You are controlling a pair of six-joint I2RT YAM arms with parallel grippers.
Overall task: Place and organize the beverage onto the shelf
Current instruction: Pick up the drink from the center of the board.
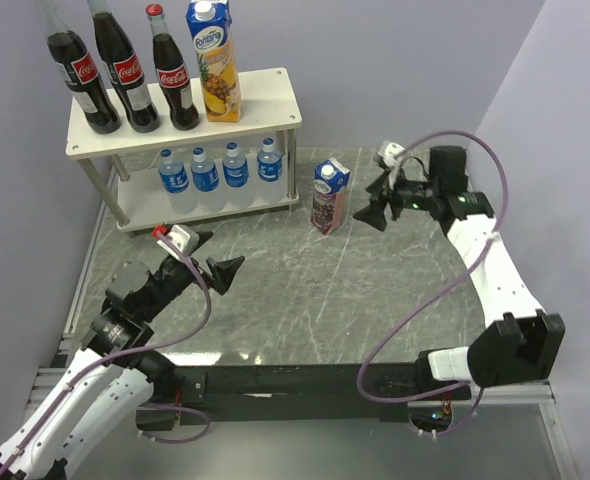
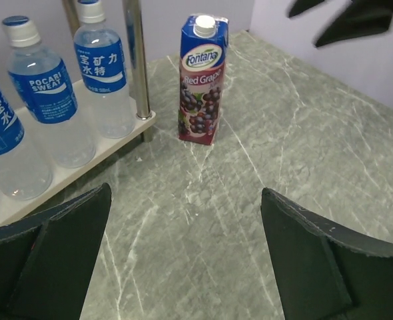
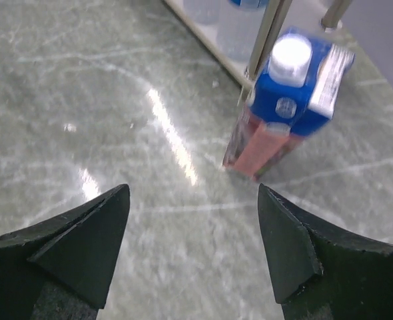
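The shelf stands at the back left. Three cola bottles and a yellow juice carton are on its top board, and several water bottles fill the lower board. A purple grape juice carton stands upright on the table, right of the shelf. My right gripper is open just right of this carton, not touching it. My left gripper is open over the table, in front of the shelf. Its wrist view faces the carton and the water bottles.
A silver shelf leg stands just left of the purple carton. The purple back wall and the right wall close in the grey marble tabletop. My right gripper's fingers show at the top right of the left wrist view.
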